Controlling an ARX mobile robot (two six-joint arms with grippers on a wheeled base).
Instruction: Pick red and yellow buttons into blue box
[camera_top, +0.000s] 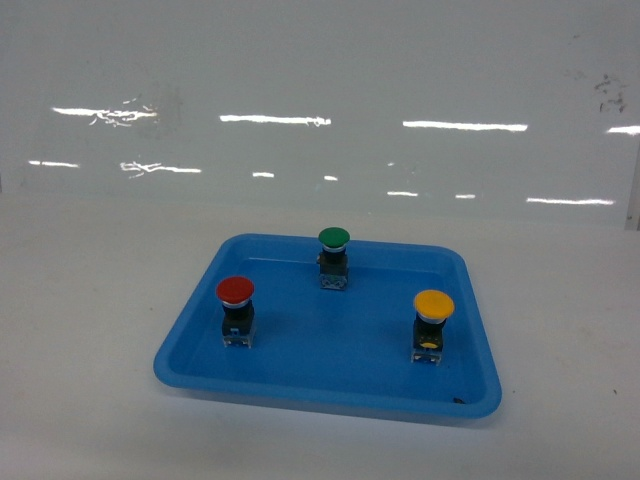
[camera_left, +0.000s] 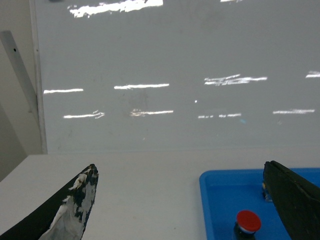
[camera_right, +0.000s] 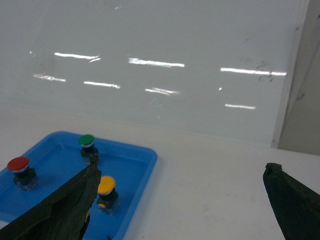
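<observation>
Three push-buttons upright in one shallow blue tray (camera_top: 200, 345); none held.

Count: 1 red button (camera_top: 235, 292) left, 1 yellow button (camera_top: 433, 305) right, 1 green button (camera_top: 333, 239) at back, well apart. Left gripper (camera_left: 182, 200) and right gripper (camera_right: 182, 200): fingers spread wide, holding nothing.

head: looks down from the front at the blue tray (camera_top: 200, 345)
left wrist: high, tray's left side
right wrist: high, right side
shared: tray, whiteboard (camera_top: 320, 90)
</observation>
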